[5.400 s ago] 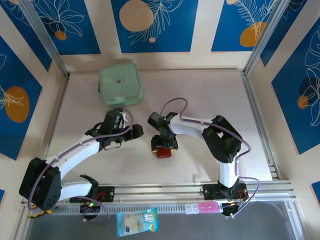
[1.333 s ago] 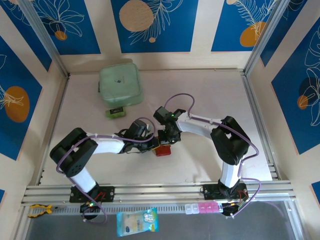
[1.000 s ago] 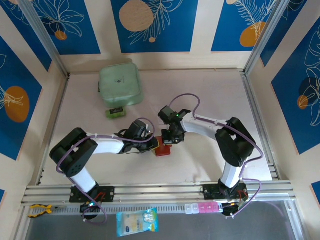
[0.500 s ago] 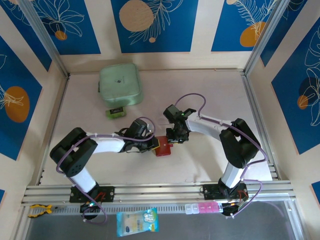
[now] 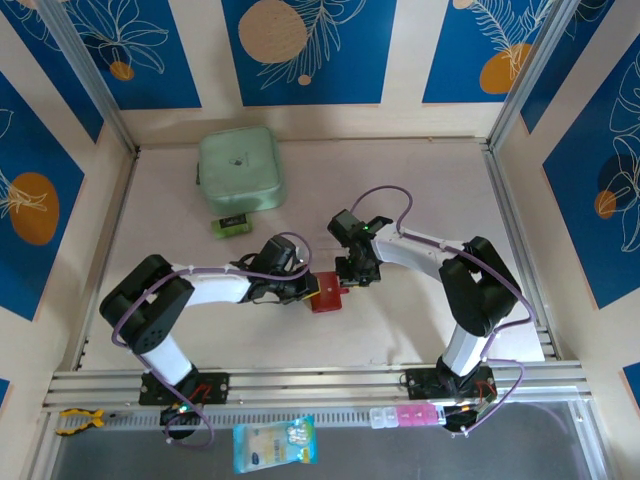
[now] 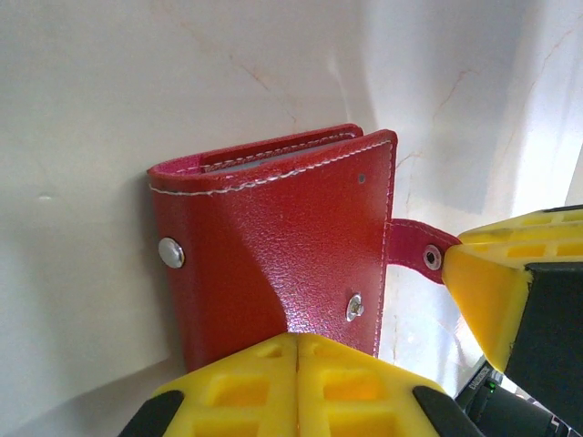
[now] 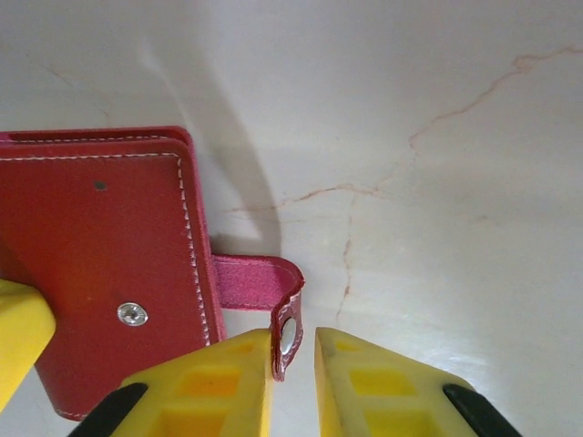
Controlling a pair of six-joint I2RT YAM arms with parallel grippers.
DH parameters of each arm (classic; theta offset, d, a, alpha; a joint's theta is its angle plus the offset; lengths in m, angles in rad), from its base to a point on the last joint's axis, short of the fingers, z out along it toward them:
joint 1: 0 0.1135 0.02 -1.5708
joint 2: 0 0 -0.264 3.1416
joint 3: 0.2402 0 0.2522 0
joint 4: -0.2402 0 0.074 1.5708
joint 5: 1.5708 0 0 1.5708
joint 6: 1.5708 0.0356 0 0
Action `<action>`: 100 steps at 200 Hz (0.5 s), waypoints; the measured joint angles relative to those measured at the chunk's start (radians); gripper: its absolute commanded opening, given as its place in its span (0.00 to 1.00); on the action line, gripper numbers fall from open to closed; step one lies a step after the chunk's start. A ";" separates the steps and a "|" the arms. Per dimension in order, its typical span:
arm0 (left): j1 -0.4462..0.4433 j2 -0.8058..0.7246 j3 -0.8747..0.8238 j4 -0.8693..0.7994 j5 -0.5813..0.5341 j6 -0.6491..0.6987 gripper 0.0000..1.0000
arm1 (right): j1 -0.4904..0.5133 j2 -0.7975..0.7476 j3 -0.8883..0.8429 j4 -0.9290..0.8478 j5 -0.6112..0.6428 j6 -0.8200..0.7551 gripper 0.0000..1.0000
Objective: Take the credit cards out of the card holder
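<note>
The dark-red card holder (image 5: 324,298) lies folded shut on the table between both arms, seen close up in the left wrist view (image 6: 273,237) and the right wrist view (image 7: 100,246). My left gripper (image 5: 308,290) (image 6: 298,344) is shut, with its joined tips resting on the cover's near edge. The red snap tab (image 7: 255,280) is unsnapped and curls up to the holder's right. My right gripper (image 5: 348,282) (image 7: 293,350) is slightly open around the tab's end; the tab leans on the left finger, with a gap to the right one. The credit cards are hidden inside.
A mint-green zip case (image 5: 240,170) sits at the back left, with a small green-and-black block (image 5: 231,224) just in front of it. A pale packet (image 5: 274,444) lies below the front rail. Bare table stretches to the right of the holder.
My right gripper has shifted right, drawing the snap tab out from the holder, and its jaws have mostly closed. The left gripper has moved down onto the cover and shut.
</note>
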 measured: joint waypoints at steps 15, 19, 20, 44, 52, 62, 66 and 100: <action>0.000 0.000 0.002 0.000 0.003 0.000 0.09 | 0.000 0.000 0.002 -0.010 0.013 0.000 0.20; 0.000 0.000 0.003 0.000 0.003 0.000 0.09 | 0.000 0.000 0.003 -0.011 0.015 0.000 0.19; 0.000 0.000 0.003 -0.001 0.004 0.000 0.09 | 0.000 0.000 0.004 -0.012 0.016 0.000 0.19; 0.000 0.000 0.006 -0.004 0.007 0.000 0.09 | 0.001 0.016 0.023 -0.020 0.031 0.000 0.15; 0.000 0.000 0.006 -0.004 0.007 0.000 0.09 | 0.002 0.025 0.031 -0.023 0.035 0.000 0.15; 0.000 0.000 0.006 -0.004 0.007 0.000 0.09 | 0.002 0.036 0.039 -0.024 0.036 0.000 0.16; 0.000 0.000 0.006 -0.004 0.007 0.000 0.09 | 0.002 0.040 0.041 -0.023 0.037 0.000 0.16; 0.000 0.000 0.006 -0.003 0.008 0.000 0.09 | 0.002 0.055 0.043 -0.018 0.024 0.000 0.21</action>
